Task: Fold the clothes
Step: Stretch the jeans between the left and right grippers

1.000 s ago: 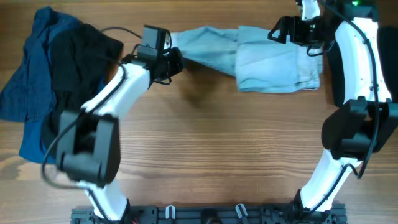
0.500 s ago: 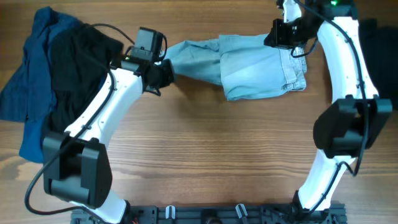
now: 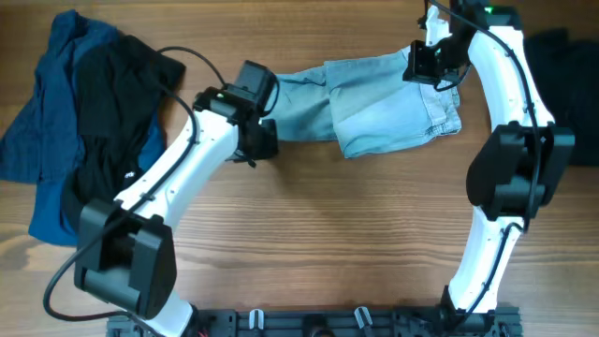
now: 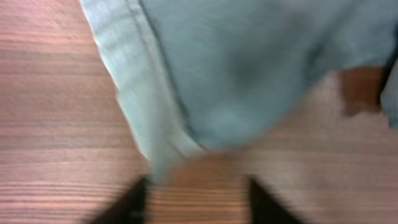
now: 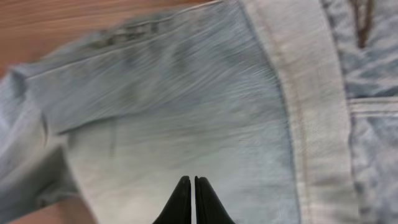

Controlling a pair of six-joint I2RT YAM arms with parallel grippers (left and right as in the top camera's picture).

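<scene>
Surface: a wood-grain counter [image 3: 328,234] is seen from overhead, with both arms rising from a black rail [image 3: 309,324] at its near edge.

Task item: the pale-blue denim shorts [image 3: 384,108] are laid flat at the far middle of the counter. A lighter folded panel is lapped over a darker leg that runs out to the left. The waistband is turned to the right.

Left fingers [image 3: 260,142]: placed just off the left end of the shorts' leg. In the blurred left wrist view they are seen spread, with bare wood between them and the hem of the leg just beyond the tips. Nothing is gripped.

Right fingers [image 5: 191,198]: positioned over the shorts at the far right, near the waistband. In the right wrist view they are seen pressed together above a smooth denim panel, with the waistband seam running alongside to the right. Whether any cloth is caught between them cannot be told.

Other garments: a black garment [image 3: 108,103] is heaped over a royal-blue garment [image 3: 37,140] at the far left, well apart from the shorts. A dark cloth [image 3: 563,42] is noted at the far right edge, partly hidden by the right arm.
</scene>
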